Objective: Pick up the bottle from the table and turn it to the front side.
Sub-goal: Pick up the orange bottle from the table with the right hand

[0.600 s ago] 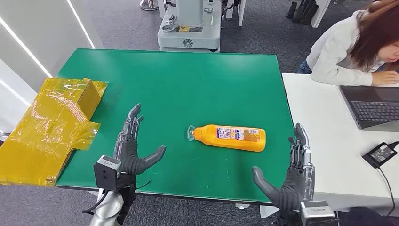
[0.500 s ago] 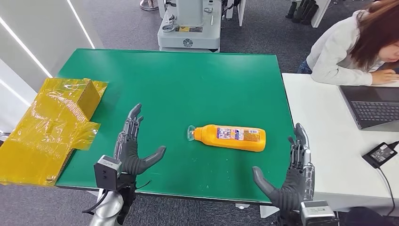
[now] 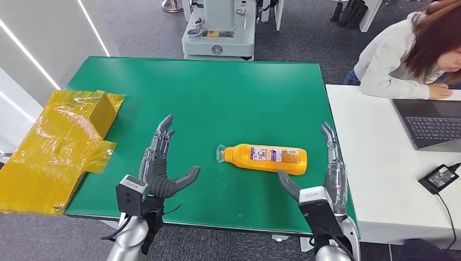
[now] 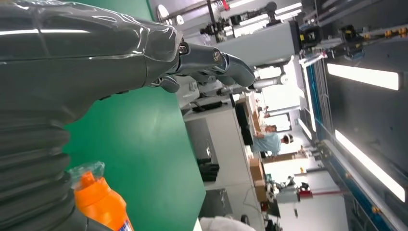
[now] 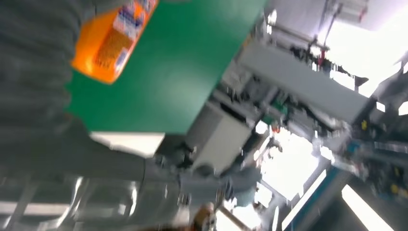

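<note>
The right hand (image 3: 325, 175) hangs over the near right part of the green table (image 3: 206, 92) with its fingers (image 3: 328, 138) stretched forward and apart and its thumb (image 3: 286, 185) held out to the side; it holds nothing. The thumb tip is seen in the head view against the near side of the orange bottle (image 3: 266, 159), close to the bottle's base end, though how high it is and whether it touches cannot be told from that view. The right wrist view is blurred; the bottle (image 5: 113, 41) shows there lying on the green surface next to the grey cover of the hand (image 5: 62, 120).

The left hand (image 3: 161, 166) is likewise spread and empty, fingers pointing away from the robot and thumb (image 3: 185, 178) turned toward the bottle. It sits to the left of the bottle, apart from it, with bare green table between the thumb and the bottle's cap end. In the left wrist view the bottle's neck (image 4: 96, 195), wrapped in clear film, lies on the table just beside the hand's ribbed cover (image 4: 33, 159).

The bottle lies on its side near the middle of the table, cap pointing toward the left hand, a printed label facing up.

A crumpled yellow-taped cardboard box (image 3: 57, 149) rests at the table's left edge. To the right stands a white desk (image 3: 375, 157) with a laptop (image 3: 429, 122) and a black power adapter (image 3: 440, 176); a person (image 3: 407, 49) in a light top leans over it.
</note>
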Robot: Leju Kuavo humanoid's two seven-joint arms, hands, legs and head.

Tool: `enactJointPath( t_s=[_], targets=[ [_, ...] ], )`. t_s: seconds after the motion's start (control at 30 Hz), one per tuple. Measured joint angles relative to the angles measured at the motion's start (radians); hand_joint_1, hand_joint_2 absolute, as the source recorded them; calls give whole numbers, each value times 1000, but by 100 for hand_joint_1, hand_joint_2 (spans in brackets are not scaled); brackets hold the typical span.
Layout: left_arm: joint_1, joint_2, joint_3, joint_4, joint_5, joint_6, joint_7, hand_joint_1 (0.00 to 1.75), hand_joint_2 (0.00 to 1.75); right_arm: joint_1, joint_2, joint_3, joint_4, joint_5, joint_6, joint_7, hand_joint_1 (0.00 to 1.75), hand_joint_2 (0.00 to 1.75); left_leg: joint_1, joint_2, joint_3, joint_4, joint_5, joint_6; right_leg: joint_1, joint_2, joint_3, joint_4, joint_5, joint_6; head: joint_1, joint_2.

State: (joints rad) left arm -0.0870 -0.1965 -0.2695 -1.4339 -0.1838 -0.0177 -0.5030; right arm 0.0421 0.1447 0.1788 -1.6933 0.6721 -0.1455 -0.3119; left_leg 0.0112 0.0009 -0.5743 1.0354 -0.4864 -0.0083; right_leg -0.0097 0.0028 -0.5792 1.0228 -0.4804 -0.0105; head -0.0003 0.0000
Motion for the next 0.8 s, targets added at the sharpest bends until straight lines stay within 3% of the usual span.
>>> enactJointPath(
  t_s=[0.2,0.4,0.8],
  targets=[
    [-46,6,-37,63,33,-2,-10,0,175,-127,-48,5,164,49,14,81,0,175,0,0,0,0,1,0,0,0,0,0,1,1,0,0],
    [-96,20,-70,126,73,5,-24,0,175,-268,-98,56,369,51,113,177,0,175,0,0,0,0,1,0,0,0,0,0,2,0,0,0],
    [-112,49,-93,178,112,33,-29,0,175,-485,-189,189,714,17,210,213,0,175,0,-2,-1,1,2,0,0,-1,0,0,2,0,0,0]
  ],
)
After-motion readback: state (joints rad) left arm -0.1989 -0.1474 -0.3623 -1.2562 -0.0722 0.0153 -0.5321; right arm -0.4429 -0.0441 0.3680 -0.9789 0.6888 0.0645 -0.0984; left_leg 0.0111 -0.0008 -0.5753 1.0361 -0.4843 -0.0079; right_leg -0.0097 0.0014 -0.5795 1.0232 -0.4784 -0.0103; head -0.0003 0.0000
